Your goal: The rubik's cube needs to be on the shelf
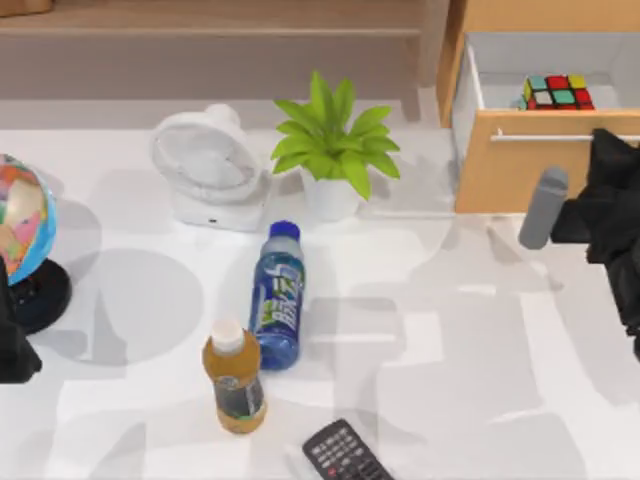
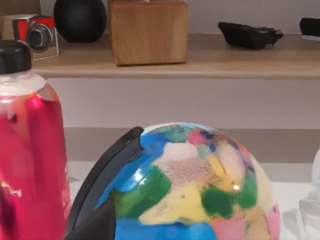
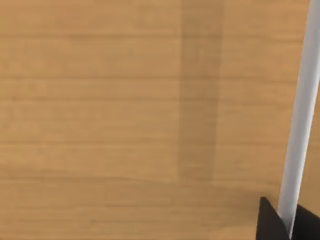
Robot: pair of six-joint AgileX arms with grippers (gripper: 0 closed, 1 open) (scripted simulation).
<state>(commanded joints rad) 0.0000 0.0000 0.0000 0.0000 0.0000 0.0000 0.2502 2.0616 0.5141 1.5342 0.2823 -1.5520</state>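
The rubik's cube (image 1: 557, 92) lies inside the open white drawer (image 1: 468, 95) of the light-wood cabinet at the table's back right. My right gripper (image 1: 604, 140) is at the drawer front, its dark fingertips (image 3: 270, 222) on either side of the silver handle (image 3: 300, 115), shut on it. The shelf (image 1: 200, 20) runs along the back left as a light-brown ledge over a grey-brown panel. In the left wrist view the shelf (image 2: 225, 62) carries a wooden block, a black ball, a camera and a black object. My left arm (image 1: 12, 345) is parked at the table's left edge.
A globe (image 1: 20, 225) stands at the left, and a red bottle (image 2: 30, 150) stands next to it. A white fan (image 1: 208, 165) and a potted plant (image 1: 333, 150) are at the back middle. A blue bottle (image 1: 278, 295), a tea bottle (image 1: 233, 378) and a remote (image 1: 345, 455) occupy the front centre.
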